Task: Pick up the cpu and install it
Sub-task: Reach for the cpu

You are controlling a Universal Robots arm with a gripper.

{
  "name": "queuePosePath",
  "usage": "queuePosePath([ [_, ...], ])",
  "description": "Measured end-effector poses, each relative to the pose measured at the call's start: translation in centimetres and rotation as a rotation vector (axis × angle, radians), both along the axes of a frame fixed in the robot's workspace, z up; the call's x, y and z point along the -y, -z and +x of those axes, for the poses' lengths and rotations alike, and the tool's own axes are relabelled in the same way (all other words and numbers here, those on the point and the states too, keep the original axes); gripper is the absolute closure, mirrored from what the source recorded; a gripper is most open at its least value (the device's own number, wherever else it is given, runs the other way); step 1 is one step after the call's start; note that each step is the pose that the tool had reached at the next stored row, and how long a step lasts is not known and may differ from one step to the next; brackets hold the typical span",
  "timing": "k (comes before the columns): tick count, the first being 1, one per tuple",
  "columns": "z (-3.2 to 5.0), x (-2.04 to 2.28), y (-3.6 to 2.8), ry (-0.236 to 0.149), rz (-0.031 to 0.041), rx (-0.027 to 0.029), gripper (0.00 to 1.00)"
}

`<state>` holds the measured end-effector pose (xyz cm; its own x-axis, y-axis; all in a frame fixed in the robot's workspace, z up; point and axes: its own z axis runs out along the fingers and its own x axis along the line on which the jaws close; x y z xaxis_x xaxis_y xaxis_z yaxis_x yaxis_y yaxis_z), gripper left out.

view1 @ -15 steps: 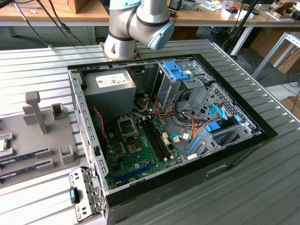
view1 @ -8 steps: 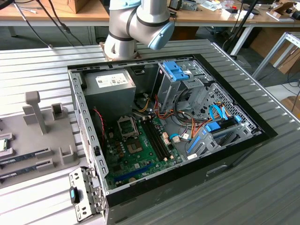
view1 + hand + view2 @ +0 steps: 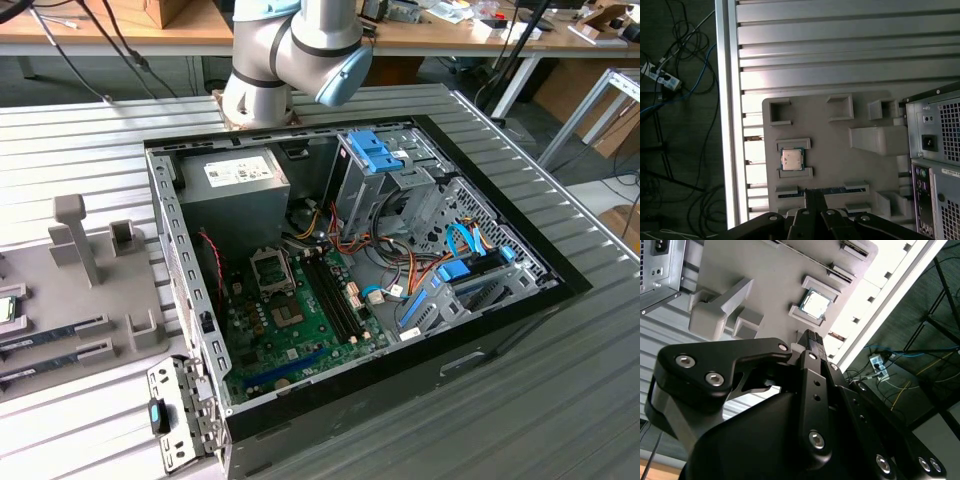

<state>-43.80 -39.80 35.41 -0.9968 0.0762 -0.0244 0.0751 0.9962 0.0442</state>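
Hovering above one grey tray, I am hanging with my claw pressed together, pinching nothing. One cpu is lying flat in that tray, silver top facing up, between two low brackets, near my fingertips but not touching them. Being square, it is showing no long axis; its edges are running parallel to the tray's. One open computer case is sitting beside the tray.

Soft, even overhead light fills the exterior view; the computer case interior sits in mild shadow. In the second wrist view glare whitens the slatted table's edge; in the first wrist view the floor lies dim.
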Motion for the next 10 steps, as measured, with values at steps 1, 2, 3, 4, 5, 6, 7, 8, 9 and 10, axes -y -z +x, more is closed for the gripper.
queuePosePath([
  [1, 0.00, 0.00, 0.02, 0.000, 0.0000, 0.0000, 0.89],
  [2, 0.00, 0.00, 0.03, 0.000, 0.0000, 0.0000, 0.89],
  [3, 0.00, 0.00, 0.06, 0.000, 0.0000, 0.0000, 0.89],
  [4, 0.00, 0.00, 0.09, 0.000, 0.0000, 0.0000, 0.89],
  [5, 0.00, 0.00, 0.12, 0.000, 0.0000, 0.0001, 0.89],
  [6, 0.00, 0.00, 0.14, 0.000, 0.0000, 0.0000, 0.89],
  [7, 0.00, 0.00, 0.15, 0.000, 0.0000, 0.0000, 0.89],
  [8, 0.00, 0.00, 0.17, 0.000, 0.0000, 0.0000, 0.89],
  [9, 0.00, 0.00, 0.19, 0.000, 0.0000, 0.0000, 0.89],
  [10, 0.00, 0.00, 0.20, 0.000, 0.0000, 0.0000, 0.89],
])
